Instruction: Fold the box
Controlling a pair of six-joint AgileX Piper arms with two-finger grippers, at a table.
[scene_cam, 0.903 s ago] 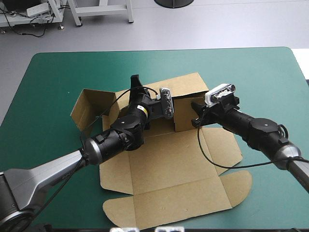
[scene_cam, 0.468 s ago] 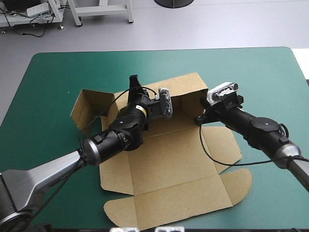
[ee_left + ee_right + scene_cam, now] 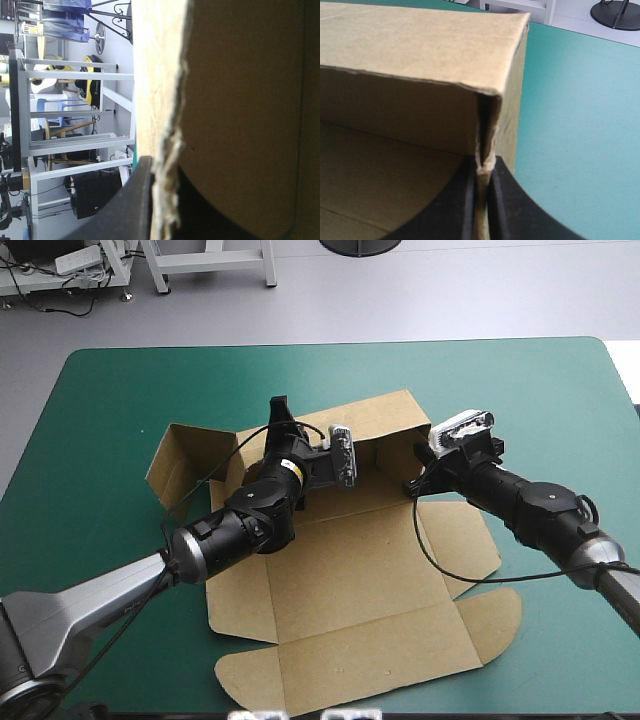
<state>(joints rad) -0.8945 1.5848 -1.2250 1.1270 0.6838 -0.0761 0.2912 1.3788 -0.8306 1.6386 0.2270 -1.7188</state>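
In the high view, the box is lying mid-frame on the table, mostly flat. Its long axis is running from the upper middle down to the bottom edge, with the round-tabbed lid pointing at the bottom. The back wall is standing up at the upper middle. The left hand is gripping that wall near its left end and the right hand is taking its right corner, likely to steady the wall for tucking.

In the left wrist view, the left hand is pinching a ragged board edge of the box, with the sheet between its black fingers.

In the right wrist view, the right hand is squeezing the doubled corner of the box, fingers all but together, and teal-green table is showing beside it.
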